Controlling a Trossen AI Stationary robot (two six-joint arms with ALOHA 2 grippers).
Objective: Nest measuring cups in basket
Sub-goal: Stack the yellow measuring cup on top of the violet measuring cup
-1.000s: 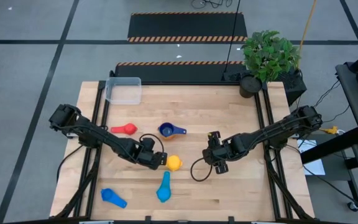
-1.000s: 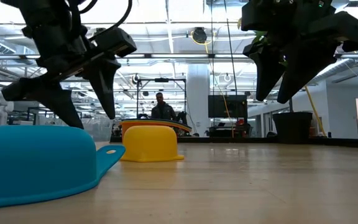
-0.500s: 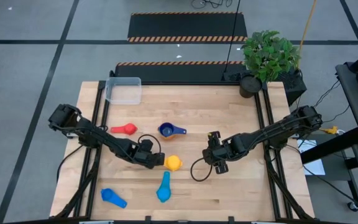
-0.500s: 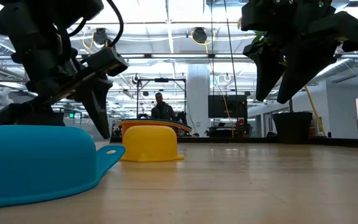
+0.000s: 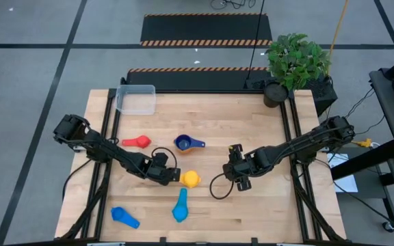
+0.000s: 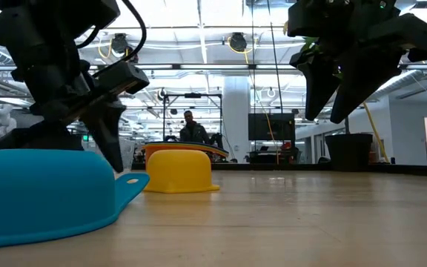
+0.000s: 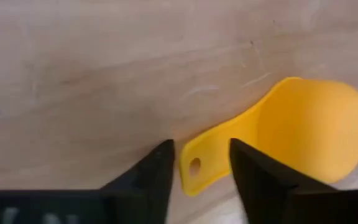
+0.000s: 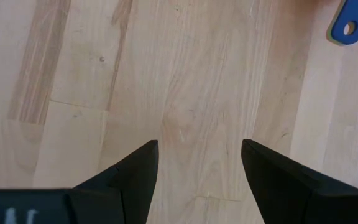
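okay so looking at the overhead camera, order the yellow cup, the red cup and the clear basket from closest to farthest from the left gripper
1. Yellow cup: right at the left gripper, its handle between the fingers.
2. Red cup: farther up the table, toward the left arm's side.
3. Basket: farthest, at the table's far left corner.

The overhead camera is looking straight down, the low one level across the bench (image 5: 265, 205), both probably sharing the yellow cup (image 5: 191, 180).
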